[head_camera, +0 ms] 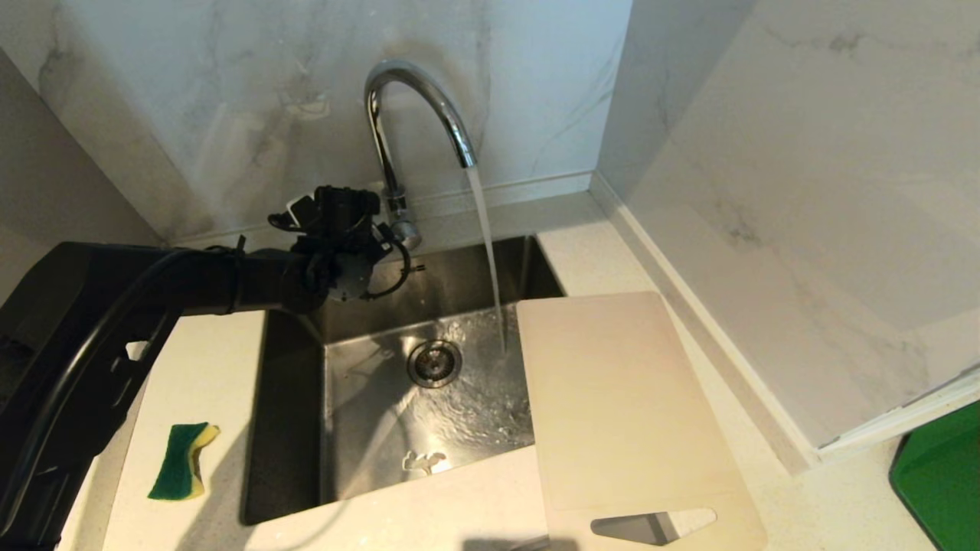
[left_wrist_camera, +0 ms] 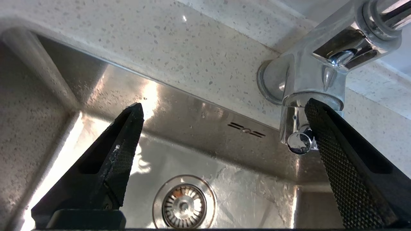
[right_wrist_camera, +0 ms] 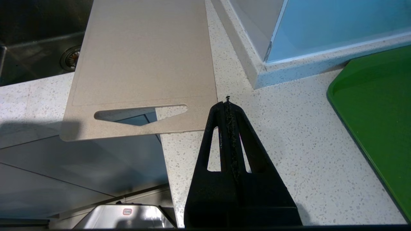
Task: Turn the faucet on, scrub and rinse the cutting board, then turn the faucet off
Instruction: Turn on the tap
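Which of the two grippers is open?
The left gripper, beside the faucet base, fingers wide apart. The right gripper is shut, over the counter.

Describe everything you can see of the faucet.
The faucet is a tall, shiny chrome gooseneck rising from the speckled counter behind the sink. Its arched spout curves forward over the basin, and a steady stream of water pours from it, landing near the cutting board's far edge. A short chrome lever with a rounded end sticks out at its base. The open left gripper sits there, one finger right against the lever.
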